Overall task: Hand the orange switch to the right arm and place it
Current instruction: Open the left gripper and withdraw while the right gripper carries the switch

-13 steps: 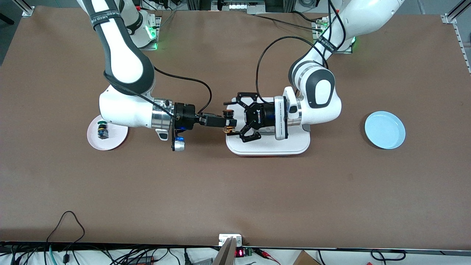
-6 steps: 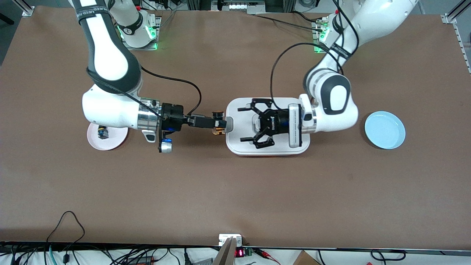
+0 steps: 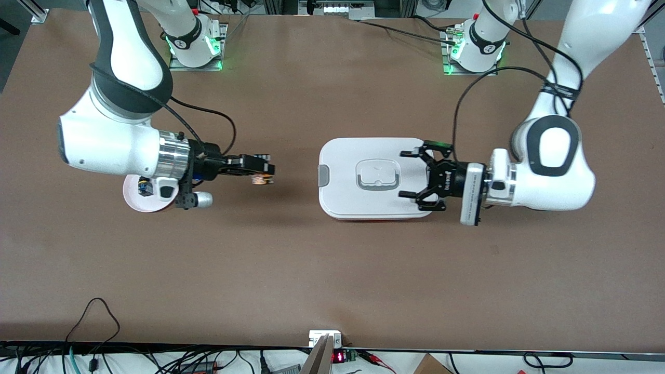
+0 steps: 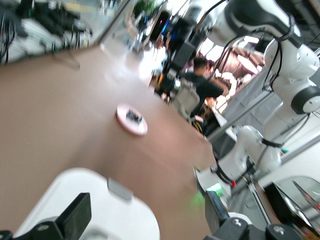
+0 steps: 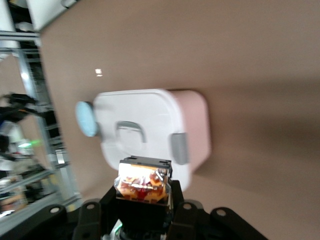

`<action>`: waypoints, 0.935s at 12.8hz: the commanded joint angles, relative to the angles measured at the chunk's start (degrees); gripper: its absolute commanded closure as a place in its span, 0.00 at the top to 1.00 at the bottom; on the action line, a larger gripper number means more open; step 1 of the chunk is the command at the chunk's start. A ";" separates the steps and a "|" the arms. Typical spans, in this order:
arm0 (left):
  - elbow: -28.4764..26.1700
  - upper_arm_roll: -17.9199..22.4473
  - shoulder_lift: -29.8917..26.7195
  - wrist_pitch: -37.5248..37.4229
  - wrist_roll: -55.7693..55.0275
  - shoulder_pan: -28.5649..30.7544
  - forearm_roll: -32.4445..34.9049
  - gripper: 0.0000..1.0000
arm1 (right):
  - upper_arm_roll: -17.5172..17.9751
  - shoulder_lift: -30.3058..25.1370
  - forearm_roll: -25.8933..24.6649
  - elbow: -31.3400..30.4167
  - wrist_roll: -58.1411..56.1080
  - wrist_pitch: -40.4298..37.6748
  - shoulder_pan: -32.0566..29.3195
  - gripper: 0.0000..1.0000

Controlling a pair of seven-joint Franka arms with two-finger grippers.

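Here, orange switch (image 3: 261, 179) tan-based, clamped in right pincer (image 3: 266, 172), above bare table (image 3: 291, 259)

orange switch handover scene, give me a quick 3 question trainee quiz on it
1. True or false: the right gripper is shut on the orange switch.
2. The left gripper is: A) open over the white lidded box, B) shut on the green-capped switch.
3. Fill in: the green-capped switch sits on the ___ plate.

Key: 1 true; 2 A; 3 pink.
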 commanded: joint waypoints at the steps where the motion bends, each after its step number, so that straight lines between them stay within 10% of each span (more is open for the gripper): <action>1: 3.87 -0.22 -0.55 -7.71 -11.28 3.18 10.36 1.00 | 0.29 -3.63 -14.06 -2.82 -5.40 -1.08 -0.58 0.15; 5: 11.50 0.04 -0.55 -19.23 -28.92 6.88 26.16 1.00 | 0.38 -4.96 -35.07 -9.67 -12.61 2.85 -5.04 0.15; 12: 19.35 -0.84 -1.87 -29.45 -53.12 3.91 55.79 1.00 | 0.38 -0.92 -44.70 -21.37 -17.90 20.79 -12.52 0.16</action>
